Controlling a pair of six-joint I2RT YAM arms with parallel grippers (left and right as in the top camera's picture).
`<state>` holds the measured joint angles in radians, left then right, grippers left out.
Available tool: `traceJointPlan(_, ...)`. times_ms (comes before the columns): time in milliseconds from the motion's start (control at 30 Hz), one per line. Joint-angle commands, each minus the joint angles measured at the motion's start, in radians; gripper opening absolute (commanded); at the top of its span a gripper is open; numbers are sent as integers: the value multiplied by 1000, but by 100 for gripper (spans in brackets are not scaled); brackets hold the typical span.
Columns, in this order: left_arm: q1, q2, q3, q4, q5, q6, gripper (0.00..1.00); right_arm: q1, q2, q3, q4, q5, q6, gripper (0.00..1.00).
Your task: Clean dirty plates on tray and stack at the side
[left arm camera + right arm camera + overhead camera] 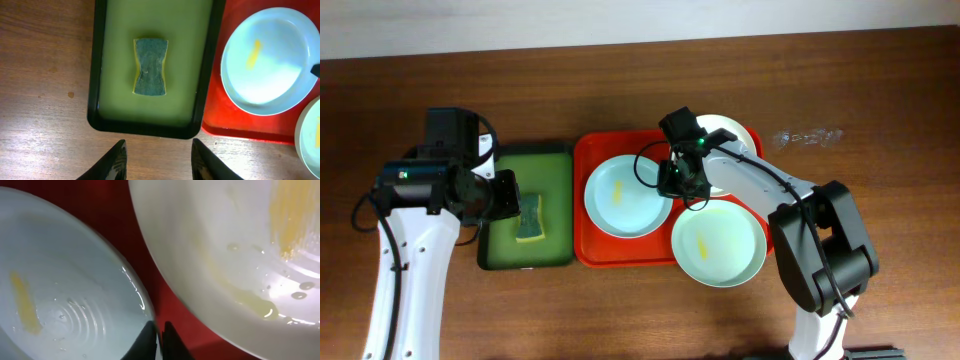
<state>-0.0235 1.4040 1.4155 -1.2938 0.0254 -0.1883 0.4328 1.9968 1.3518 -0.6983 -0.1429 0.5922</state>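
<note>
Three dirty plates lie on the red tray (582, 215), each with a yellow smear. A pale blue-green plate (625, 197) is at the left, another (718, 243) at the front right, and a white-cream one (735, 133) at the back, partly under my right arm. My right gripper (673, 186) is shut on the right rim of the left plate (65, 295), one finger over the plate and one over the tray (170, 300), with the white-cream plate (225, 245) just beside. My left gripper (159, 160) hangs part open above the green tray, near the sponge.
A dark green tray (115, 75) left of the red tray (220, 115) holds a sponge (150, 66) with its dark scouring side up. The front right plate overhangs the red tray's near corner. Wooden table surrounds both trays.
</note>
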Motion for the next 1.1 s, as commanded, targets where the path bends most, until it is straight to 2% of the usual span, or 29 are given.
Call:
traceJointPlan(0, -3, 4, -10, 0, -4, -10, 39, 4, 6, 14, 4, 24, 0, 4)
traceJointPlan(67, -3, 4, -15, 4, -5, -36, 37, 5, 6, 14, 8, 24, 0, 4)
traceJointPlan(167, -3, 5, -80, 50, -5, -35, 41, 6, 6, 14, 6, 24, 0, 4)
traceJointPlan(267, -3, 35, -126, 107, -5, -35, 34, 6, 6, 14, 7, 24, 0, 4)
traceJointPlan(333, -3, 97, -126, 135, -5, -35, 30, 5, 6, 14, 7, 24, 0, 4)
traceJointPlan(500, -3, 338, -126, 206, -56, -16, 32, 5, 6, 14, 7, 24, 0, 4)
traceJointPlan(633, -3, 426, -127, 261, -56, 4, 30, 6, 6, 14, 7, 24, 0, 4)
traceJointPlan(733, -10, 434, -178, 352, -56, 69, 30, 6, 6, 14, 7, 24, 0, 4)
traceJointPlan(900, -17, 434, -269, 464, -56, 75, 32, 5, 6, 14, 7, 24, 0, 4)
traceJointPlan(1067, -18, 434, -303, 472, -56, 74, 32, 5, 6, 14, 7, 24, 0, 4)
